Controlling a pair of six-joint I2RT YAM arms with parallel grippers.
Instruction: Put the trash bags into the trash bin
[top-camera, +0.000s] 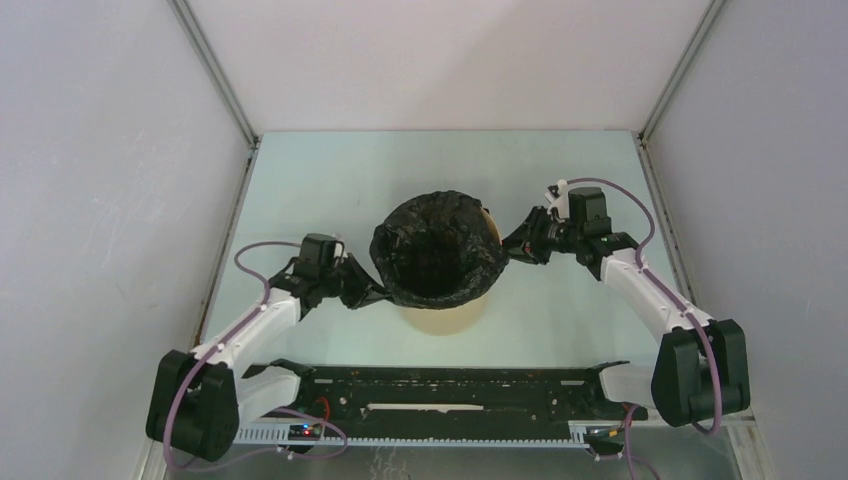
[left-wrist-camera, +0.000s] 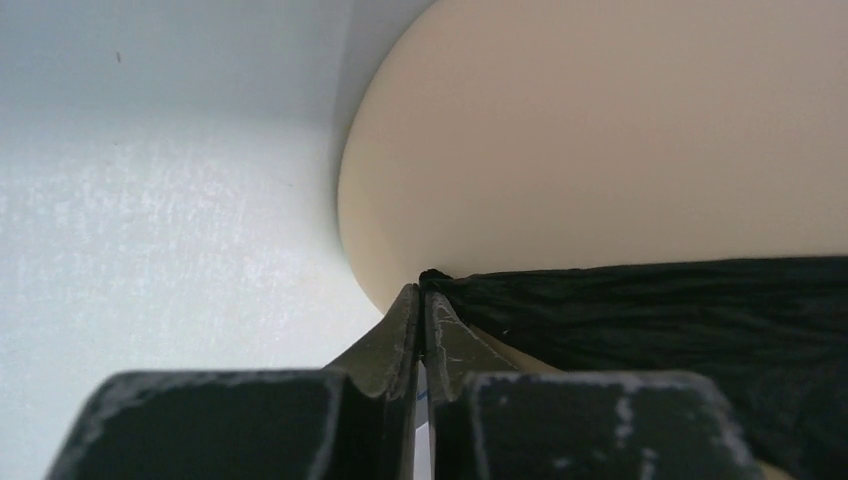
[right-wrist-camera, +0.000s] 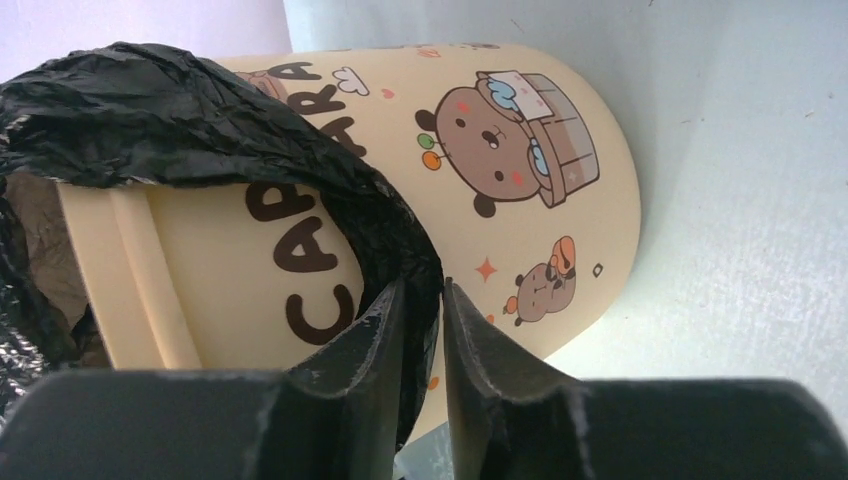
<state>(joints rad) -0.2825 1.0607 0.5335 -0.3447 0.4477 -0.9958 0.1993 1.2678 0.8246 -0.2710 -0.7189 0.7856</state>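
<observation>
The trash bin (top-camera: 445, 320) is a cream tub with a cartoon print, standing mid-table. The glossy black trash bag (top-camera: 437, 250) is spread wide over its mouth and hangs down its sides. My left gripper (top-camera: 372, 293) is at the bin's left side. In the left wrist view it (left-wrist-camera: 421, 292) is shut on a corner of the bag (left-wrist-camera: 650, 310), against the bin wall (left-wrist-camera: 600, 140). My right gripper (top-camera: 512, 245) is at the bin's right side. In the right wrist view it (right-wrist-camera: 421, 290) pinches a fold of the bag (right-wrist-camera: 200, 110) beside the bin (right-wrist-camera: 560, 230).
The pale table (top-camera: 560, 180) is enclosed by white walls at the left, back and right. A black rail (top-camera: 440, 395) with the arm bases runs along the near edge.
</observation>
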